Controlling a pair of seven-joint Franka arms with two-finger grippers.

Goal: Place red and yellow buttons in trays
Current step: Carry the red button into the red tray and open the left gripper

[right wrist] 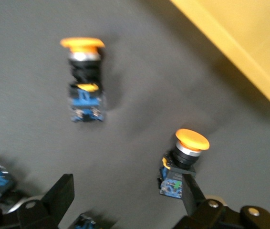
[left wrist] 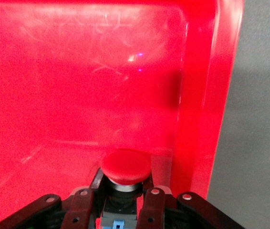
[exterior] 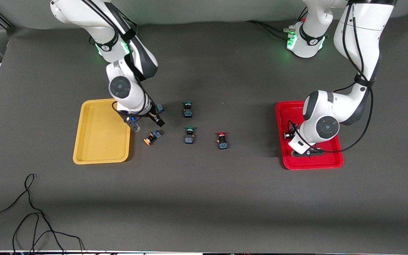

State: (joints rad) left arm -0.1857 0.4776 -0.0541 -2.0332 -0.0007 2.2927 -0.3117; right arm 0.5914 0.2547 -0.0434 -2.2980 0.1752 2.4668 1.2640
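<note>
Two trays bracket the work area: yellow tray (exterior: 97,141) toward the right arm's end of the table, red tray (exterior: 312,163) toward the left arm's end. We see nothing lying loose in either tray yet, so no button counts as delivered.

Left gripper (left wrist: 118,202) is low inside the red tray, near a corner rim, w/ fingers clamped on a red-capped button (left wrist: 125,166); cap points into the tray. We judge that button close to release, i.e. first placement nearly done.

Right gripper (right wrist: 125,195) hangs over the table just beside the yellow tray's rim, fingers spread apart, holding nothing. In the right wrist view, two orange-yellow buttons lie below it: one (right wrist: 182,160) close by a fingertip, another (right wrist: 83,76) a bit off. Front view shows one of them (exterior: 152,137) clearly, lying on its side near the tray; a second dark switch body (exterior: 159,108) sits by the gripper, cap hidden there.

Second red button (exterior: 221,140) stands on the table between the trays, untouched. Two green-capped switches (exterior: 187,109) and (exterior: 189,135) stand mid-table; not ours to move.

Tally as we judge it: 0 of 4 released, 1 red about to go, both yellows plus 1 red left. Right arm looks set for a yellow pick next.
</note>
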